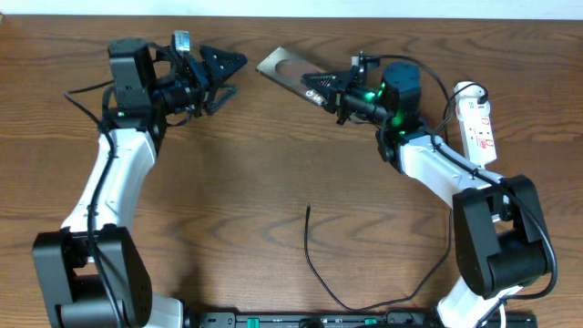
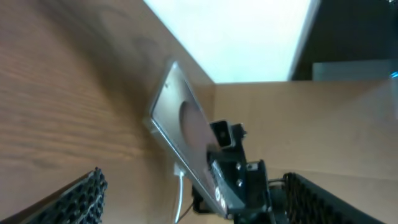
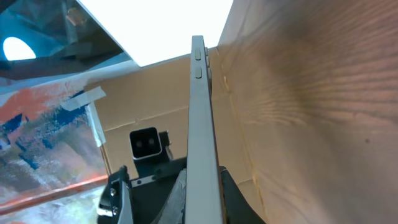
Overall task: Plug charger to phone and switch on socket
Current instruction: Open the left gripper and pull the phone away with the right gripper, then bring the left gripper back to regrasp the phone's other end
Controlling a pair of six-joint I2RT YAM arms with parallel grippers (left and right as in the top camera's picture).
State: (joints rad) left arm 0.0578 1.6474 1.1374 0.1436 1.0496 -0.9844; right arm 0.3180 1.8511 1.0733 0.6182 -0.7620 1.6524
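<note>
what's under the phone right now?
Only bare brown wooden table shows around the flat bronze-brown phone; nothing pokes out from under it. The right gripper, shut on its near end, covers that part, so beneath there is unseen.

bronze phone (image 1: 284, 67), white socket (image 1: 477, 123) with red marks, black charger (image 1: 314, 264), brown wood-grain table (image 1: 237, 164)

I've got the phone (image 1: 278, 66) at the far middle of the table, a bronze-brown slab, tilted, its near end clamped; side-on it's thin, with buttons along the edge. The charger (image 1: 307, 241) lies loose in front, a thin black cable curling, plug tip free and well apart from the phone. The socket (image 1: 479, 123), white with red marks, lies far right.
</note>
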